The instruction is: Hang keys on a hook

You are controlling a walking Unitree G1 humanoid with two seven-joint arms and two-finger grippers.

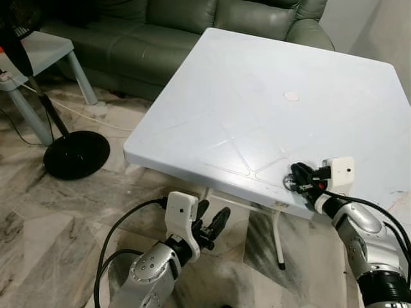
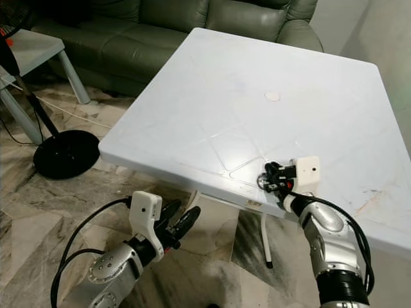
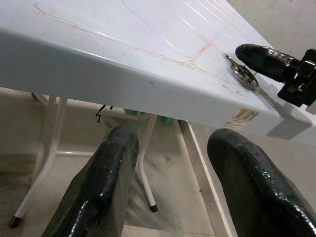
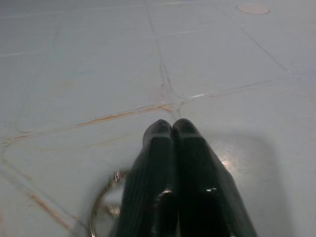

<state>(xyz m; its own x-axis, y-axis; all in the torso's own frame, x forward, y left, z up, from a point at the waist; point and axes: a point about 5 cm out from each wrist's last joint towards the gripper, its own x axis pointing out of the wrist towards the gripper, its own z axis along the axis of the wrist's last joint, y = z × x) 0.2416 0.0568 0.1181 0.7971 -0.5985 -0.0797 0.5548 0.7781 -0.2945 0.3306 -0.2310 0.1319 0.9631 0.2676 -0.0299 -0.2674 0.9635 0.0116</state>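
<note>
left eye view: keys (image 1: 293, 182) flat on the white worktop (image 1: 257, 96), close to its near edge, right gripper (image 1: 299, 174) low over them. right wrist view: jaws pressed together tip to tip, metal ring (image 4: 106, 207) peeking out beside and beneath the fingers (image 4: 163, 148); cannot tell whether anything is actually pinched between them or merely lying under. left gripper (image 1: 210, 223) below the worktop edge, jaws apart, holding nothing.

likely light, hard, thin and slippery against smooth plastic; prone to skating away rather than lifting if pushed from the side. ring probably the best place to take hold, pinched across its wire, with the blades left to dangle and swing. little height to get under, so perhaps easier to drag toward the near edge and nip there, at some risk of dropping to the marble floor (image 1: 38, 218).

plenty of bare worktop ahead and to both sides; sofa (image 1: 160, 32) behind, fan base (image 1: 76, 154) and small side table (image 1: 45, 51) well off to the left. no hook made out anywhere.
</note>
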